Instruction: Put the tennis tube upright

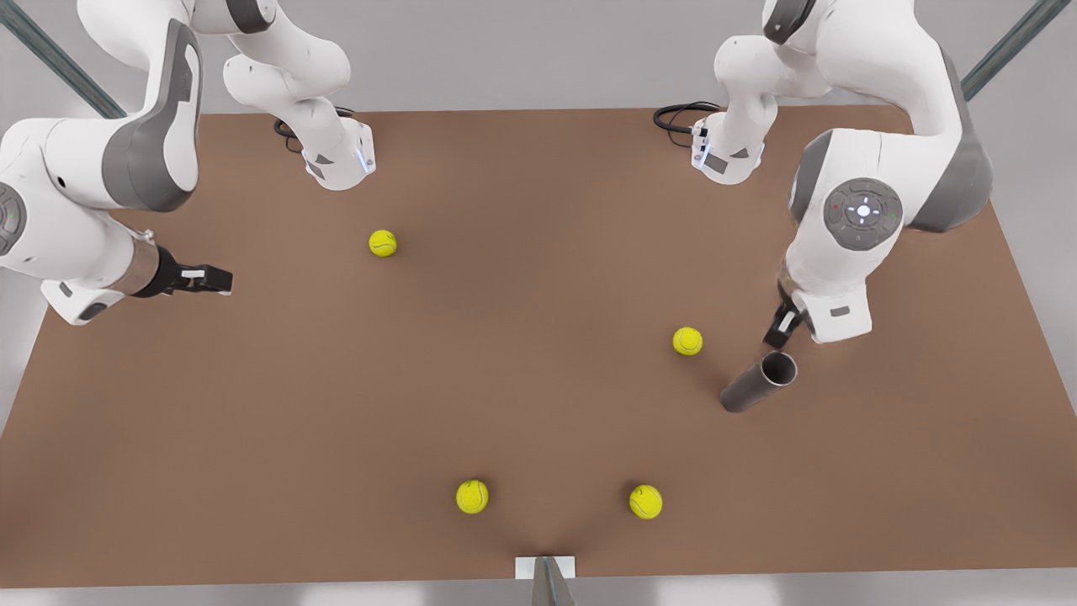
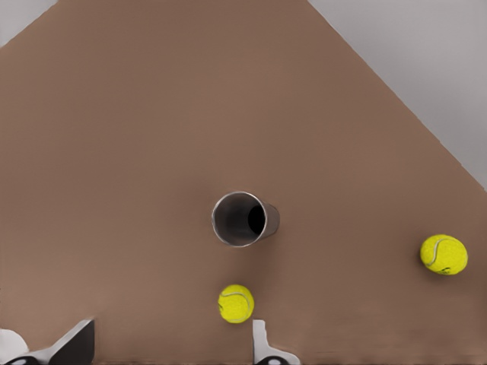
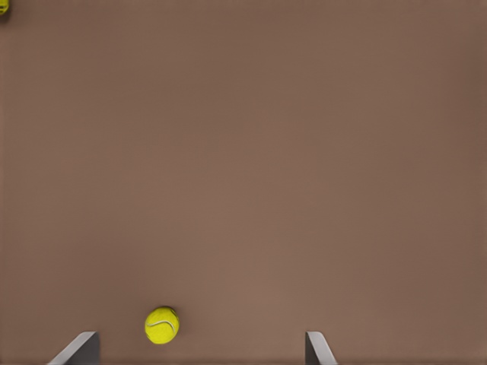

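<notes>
The tennis tube stood on the brown table to the right of its middle in the front view, its open mouth turned up; in the front view its body seemed to lean, most likely an effect of the camera's high angle, so it appeared to be upright already. The left gripper hung just above and beside the rim with fingers spread and nothing between them, which suggested it was clear of the tube and not gripping it. One tennis ball lay close by the tube, apart from it. The left wrist view looked almost straight down the tube's dark bore, confirming the vertical stance that the front view left doubtful, with the gripper's spread fingertips framing a ball. The right gripper waited over the opposite side, fingers also parted and empty; its wrist view showed its fingertips wide apart over bare table and a ball. Three more balls lay scattered, two near the front edge.
</notes>
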